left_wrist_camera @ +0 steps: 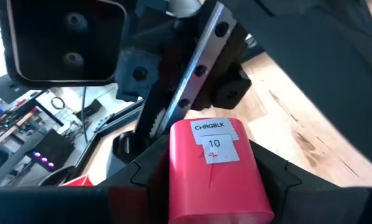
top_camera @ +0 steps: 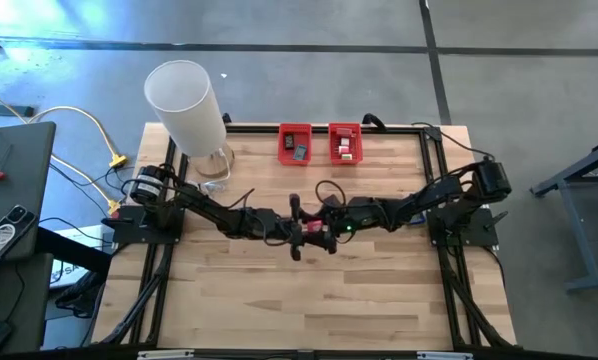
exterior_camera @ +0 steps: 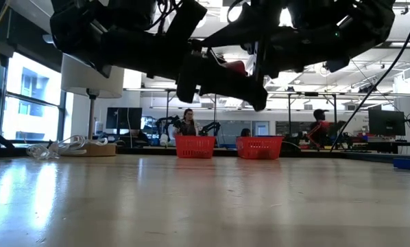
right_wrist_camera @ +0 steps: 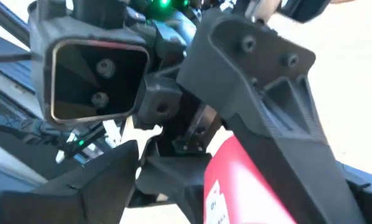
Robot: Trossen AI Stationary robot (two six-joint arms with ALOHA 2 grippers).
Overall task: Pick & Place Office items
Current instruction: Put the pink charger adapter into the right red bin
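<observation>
A red block (left_wrist_camera: 214, 168) with a white label reading "CHRGBLK 10" is one of the office items. It hangs above the middle of the table, and my left gripper (top_camera: 301, 228) is shut on it. My right gripper (top_camera: 327, 218) faces it from the table's right side, open. One of its finger pads (left_wrist_camera: 61, 40) stands beside the block's free end. The low view shows the block (exterior_camera: 236, 66) high above the tabletop between the two dark grippers. My left gripper pinches the red block by its two long sides (left_wrist_camera: 173, 186) between its two fingers. It comes level from the table's left side. The labelled end (left_wrist_camera: 216, 140) sticks out past the fingertips, and the block is lifted clear of the table. I cannot tell whether my right gripper touches the block.
Two red bins (top_camera: 295, 143) (top_camera: 344, 143) stand side by side at the table's far edge, each with small pieces inside. A tall white cylinder (top_camera: 187, 105) stands at the far left corner. Bare wood (top_camera: 299, 300) lies toward the near edge. People sit in the room beyond the table.
</observation>
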